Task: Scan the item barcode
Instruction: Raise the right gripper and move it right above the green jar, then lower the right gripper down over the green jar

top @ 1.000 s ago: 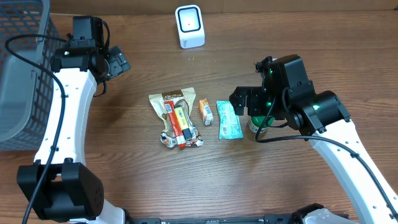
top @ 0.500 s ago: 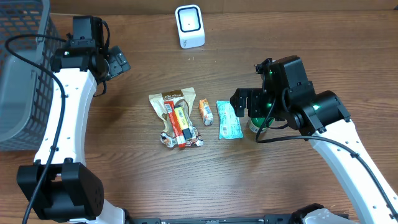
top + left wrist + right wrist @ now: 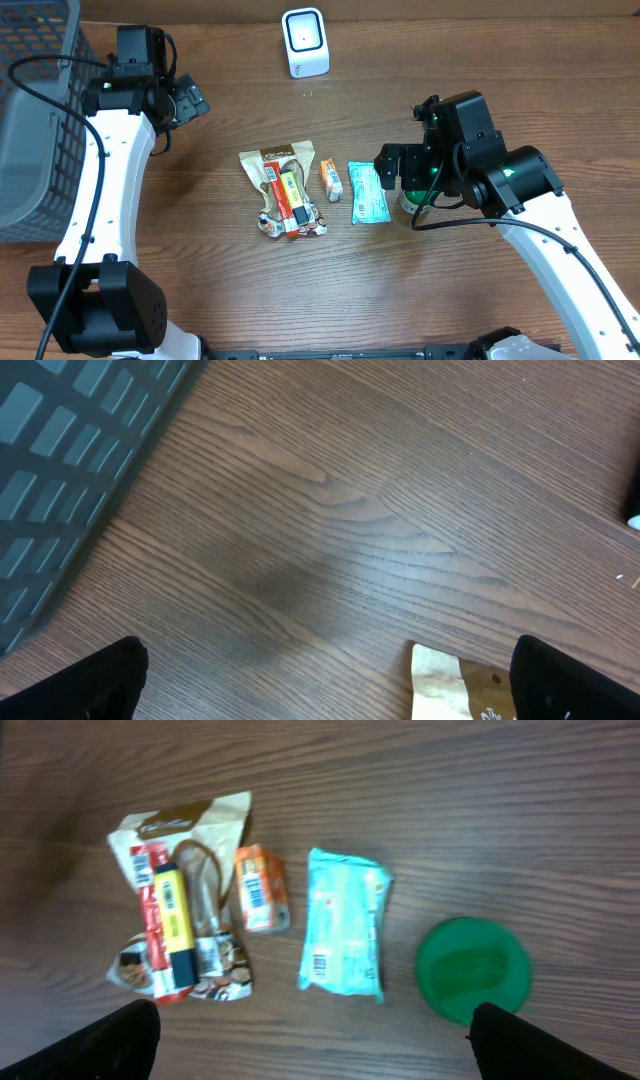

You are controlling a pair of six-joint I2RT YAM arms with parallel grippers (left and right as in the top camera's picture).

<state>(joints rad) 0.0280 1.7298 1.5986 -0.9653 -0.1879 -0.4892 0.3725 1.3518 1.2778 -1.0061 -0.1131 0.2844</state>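
Found the teal packet point(image 3: 345, 935) lying flat on the desk point(image 3: 480, 60), printed side up, barcode showing near one corner, touched by nothing. Took it for the likeliest item to scan, without being able to settle that from the group alone. Noted a small orange packet point(image 3: 262, 888) just beside it on one side and a round green lid point(image 3: 472, 968) just beside it on the other, both apart from it. Noted further out a brown pouch point(image 3: 175, 840) with a yellow bar point(image 3: 172, 925) lying on top of it.

Saw the right hand point(image 3: 395, 168) hovering above the teal packet and the green lid, jaws spread wide, gripping nothing. Saw the left hand point(image 3: 188, 100) well apart from the items, up by the grey basket point(image 3: 30, 180), jaws equally wide and empty. Placed the white scanner point(image 3: 305, 42) at the far edge of the desk, well apart from everything else.

Judged the step in hand to be the approach before the pick, with no lifting or scanning done yet. Next move, as judged: lower the right hand over the teal packet, close across its narrow width, lift, carry to the white scanner, turn the barcode toward its window. Expected a thin, flat, crinkly wrapper, so fingertips down close to the desk and care beside the two near neighbours.
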